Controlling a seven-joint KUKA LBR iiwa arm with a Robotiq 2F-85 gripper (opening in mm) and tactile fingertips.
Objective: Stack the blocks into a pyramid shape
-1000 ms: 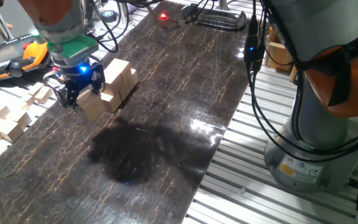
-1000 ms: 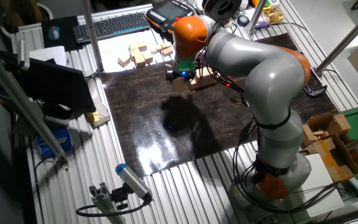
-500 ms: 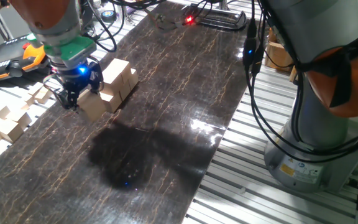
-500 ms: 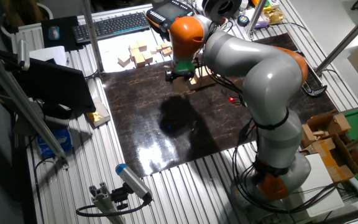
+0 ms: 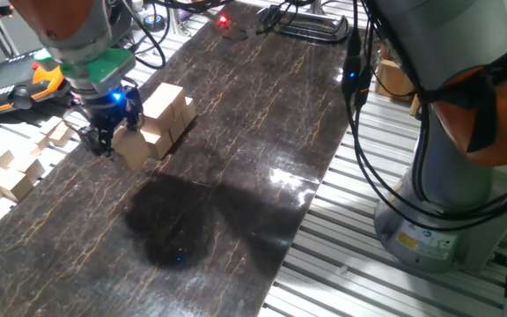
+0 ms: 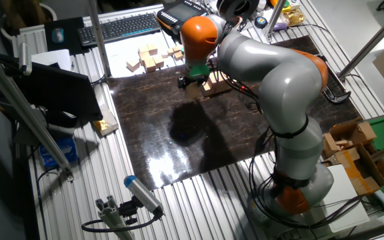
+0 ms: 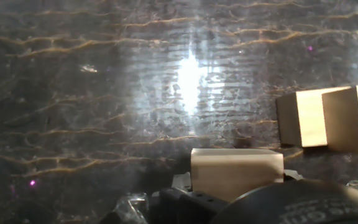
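Gripper [image 5: 104, 132] fingers are up in the air beside the left end of the cluster of blocks [image 5: 161, 119], holding a cube. In the hand view one tan block [image 7: 236, 172] sits right at the bottom edge, just above the dark body of the hand, held between the fingers.

These blocks stand together on the dark marbled mat [image 5: 236, 158], near its left edge. They touch one another, with at least one cube resting on top of the lower ones, so the cluster is two layers high at its middle. In the hand view two more cubes [image 7: 328, 118] show at the right side, touching each other and apart from the one near the hand. In the other fixed view the same cluster [image 6: 205, 85] lies under the orange wrist [image 6: 199, 33] at the far side of the mat.

Off the mat, to the left, a loose pile of paler wooden pieces [image 5: 11, 172] lies on the slatted metal table [image 5: 368, 246]. A keyboard [image 6: 119, 28] sits behind the table, and the arm's grey base [image 6: 299, 187] stands at the mat's right side.
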